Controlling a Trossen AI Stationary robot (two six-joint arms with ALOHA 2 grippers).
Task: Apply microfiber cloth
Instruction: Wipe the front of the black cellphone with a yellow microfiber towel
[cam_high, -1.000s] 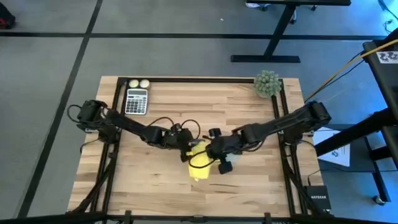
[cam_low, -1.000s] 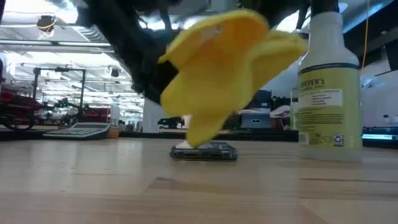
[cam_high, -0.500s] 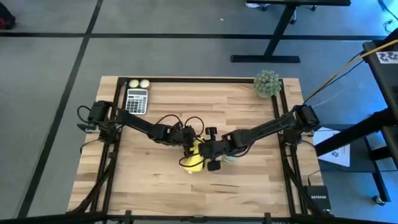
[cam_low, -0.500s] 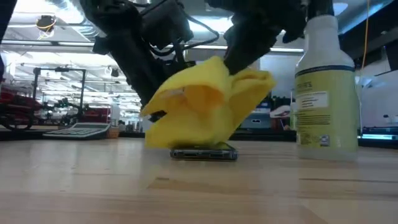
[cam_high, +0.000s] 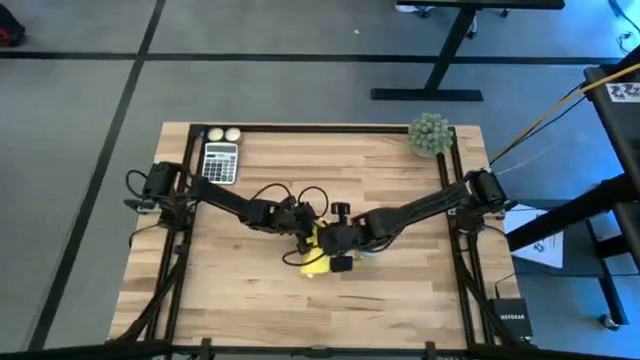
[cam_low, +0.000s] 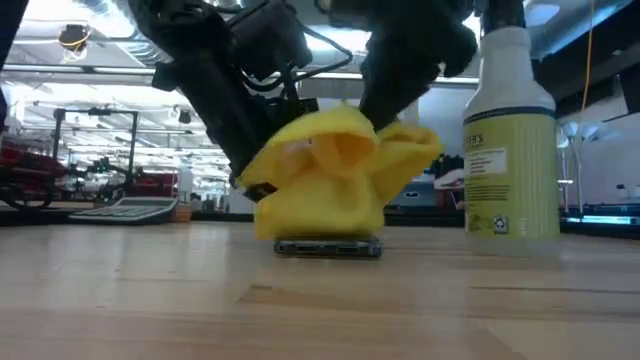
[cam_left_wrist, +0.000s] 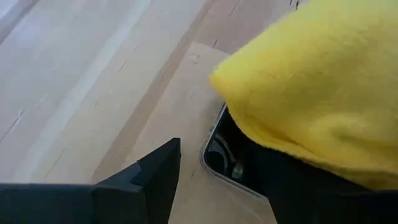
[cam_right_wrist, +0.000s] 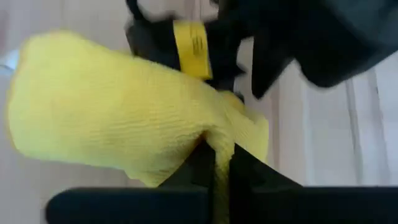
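A light butcher-block table (cam_high: 250, 290) with a black frame is seen from above, set on grey carpet crossed by dark lines. At its far edge lie a calculator (cam_high: 220, 162), two pale balls (cam_high: 223, 134) and a spiky green plant (cam_high: 430, 135). Behind the table, the low view takes in a bright workshop hall with ceiling lights and shelving.

Both arms meet near the table's middle. The microfiber cloth (cam_low: 330, 180) is draped in a bunched heap on a black smartphone (cam_low: 328, 247) that lies flat on the wood. The right gripper (cam_right_wrist: 217, 168) is pinched shut on a fold of the cloth, as the right wrist view shows. The left gripper (cam_high: 303, 235) is pressed against the cloth's other side; whether it is clamped cannot be told.

Only the low view reveals a spray bottle (cam_low: 512, 140) with a pale green label standing beside the cloth. Only the left wrist view shows the phone's corner and camera lens peeking from under the yellow fabric.
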